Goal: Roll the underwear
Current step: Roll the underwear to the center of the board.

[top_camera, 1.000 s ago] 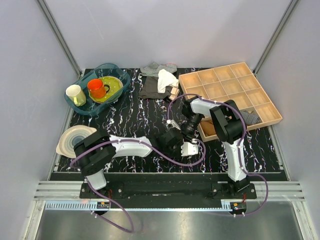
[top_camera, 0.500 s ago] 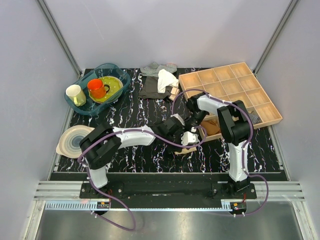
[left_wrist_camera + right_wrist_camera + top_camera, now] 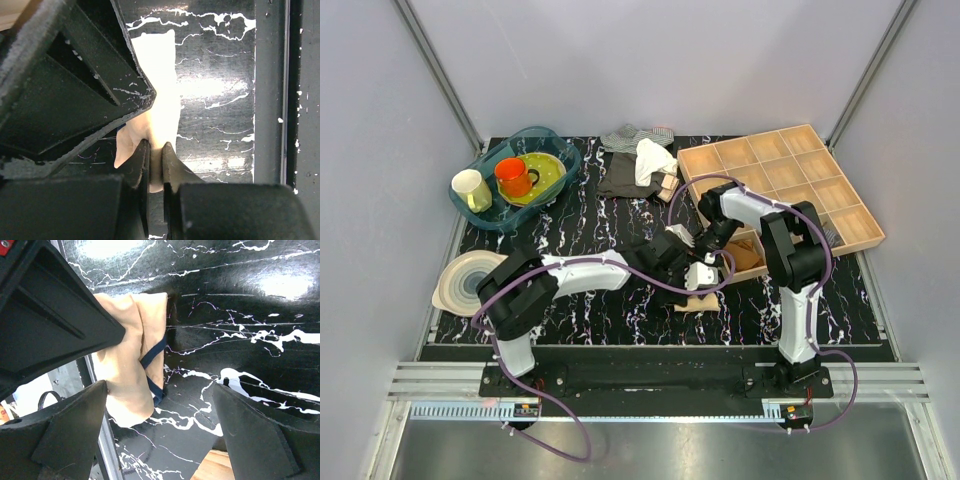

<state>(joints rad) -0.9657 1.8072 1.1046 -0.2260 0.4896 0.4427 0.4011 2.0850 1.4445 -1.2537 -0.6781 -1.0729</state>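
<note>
Left gripper [image 3: 155, 165] pinches the beige underwear [image 3: 125, 365] at five o'clock; right gripper [image 3: 157, 390] hangs spread. A shallow pinch could slip, unrolling it.

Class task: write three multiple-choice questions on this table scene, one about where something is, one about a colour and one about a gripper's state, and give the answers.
1. The orange mug is: A in the blue tub; B in the wooden tray; C on the stacked plates.
2. The edging on the underwear is: A red; B dark; C green.
3. The left gripper is: A open above the fabric; B shut on a mug; C shut on the underwear.
Answers: 1 A, it sits inside the tub's rim. 2 B, the right wrist view shows a dark band on beige cloth. 3 C, its jaws close on the pale cloth.
</note>
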